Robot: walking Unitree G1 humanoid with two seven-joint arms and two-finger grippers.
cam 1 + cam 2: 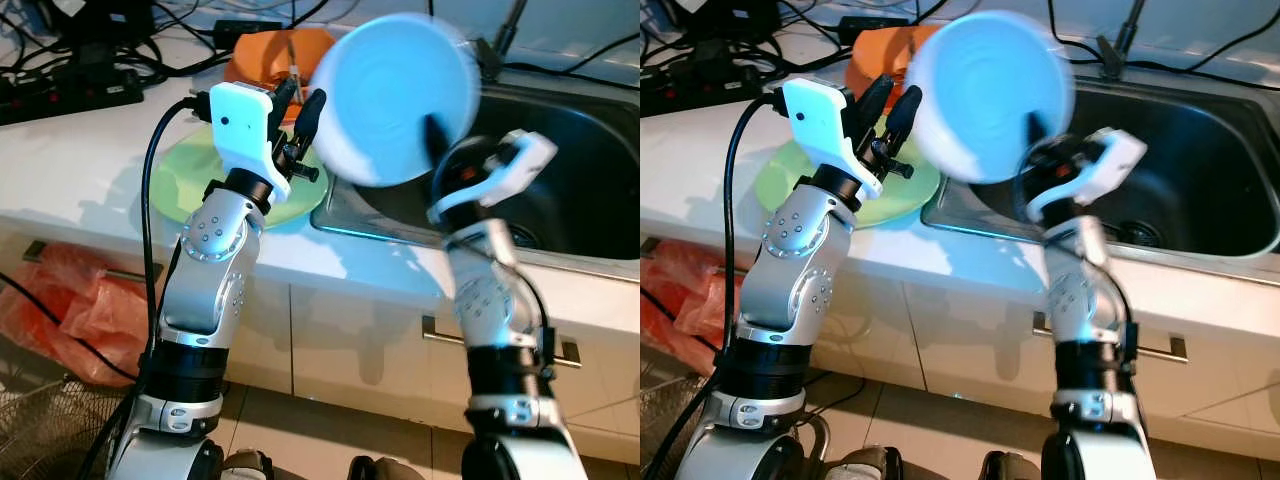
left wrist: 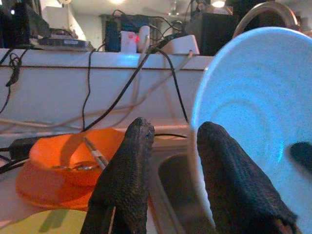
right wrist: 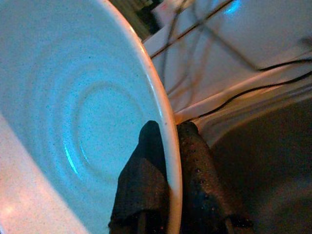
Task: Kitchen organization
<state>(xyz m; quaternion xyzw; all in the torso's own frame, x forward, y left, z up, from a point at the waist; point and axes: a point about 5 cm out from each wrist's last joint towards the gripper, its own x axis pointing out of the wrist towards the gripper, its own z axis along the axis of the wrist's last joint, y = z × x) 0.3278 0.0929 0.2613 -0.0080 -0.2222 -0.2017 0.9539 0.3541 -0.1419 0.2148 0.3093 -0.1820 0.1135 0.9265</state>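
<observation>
A pale blue plate (image 1: 398,98) is held up on edge above the left rim of the steel sink (image 1: 560,170), slightly blurred. My right gripper (image 3: 168,161) is shut on the blue plate's rim, one finger on each face. My left gripper (image 1: 300,110) hovers over a light green plate (image 1: 185,180) lying flat on the white counter, just left of the blue plate. Its fingers (image 2: 129,170) stand a little open with nothing between them, and the blue plate's edge (image 2: 195,146) runs beside them.
An orange bowl (image 1: 265,55) with utensils inside rests on an orange plate behind the green plate. Black cables and a power strip (image 1: 70,90) lie at the back left of the counter. An orange plastic bag (image 1: 70,310) hangs from a cabinet handle below.
</observation>
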